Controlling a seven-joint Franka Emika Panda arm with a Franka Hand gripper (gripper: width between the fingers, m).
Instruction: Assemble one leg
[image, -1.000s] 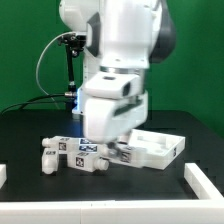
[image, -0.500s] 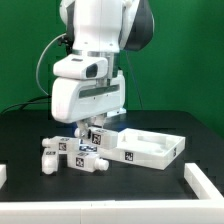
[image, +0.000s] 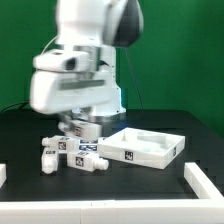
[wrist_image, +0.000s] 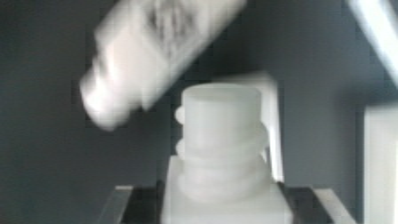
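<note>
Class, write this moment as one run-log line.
gripper: shut on leg | arm: motion-blurred, above loose legs | square panel: on table, exterior view's right

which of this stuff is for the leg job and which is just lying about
For the job:
held leg
panel

Lying about:
spare legs
white strip at the table's edge
</note>
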